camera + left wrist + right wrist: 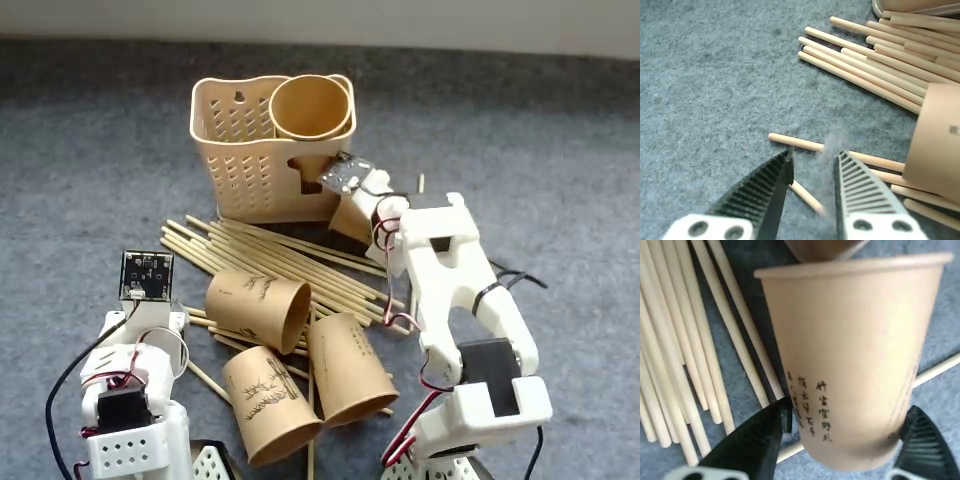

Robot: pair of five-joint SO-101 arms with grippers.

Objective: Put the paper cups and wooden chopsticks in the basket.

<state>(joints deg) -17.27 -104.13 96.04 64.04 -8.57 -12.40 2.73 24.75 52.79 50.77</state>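
Note:
A tan perforated basket [250, 150] stands at the back with one paper cup [310, 105] upright inside it. My right gripper [845, 432] is shut on another paper cup [855, 355], held just off the basket's front right corner [350, 218]. Three more cups lie on their sides: one [258, 308] on the chopsticks and two [268, 402] [348, 368] nearer the arms. Several wooden chopsticks [290, 265] lie spread in front of the basket. My left gripper [812, 167] hangs open just above loose chopsticks [795, 142], with a lying cup [935, 145] beside it.
Everything rests on grey carpet [90, 180]. The left arm [135, 380] sits at the near left and the right arm [465, 300] stretches from the near right toward the basket. Open carpet lies left and right of the basket.

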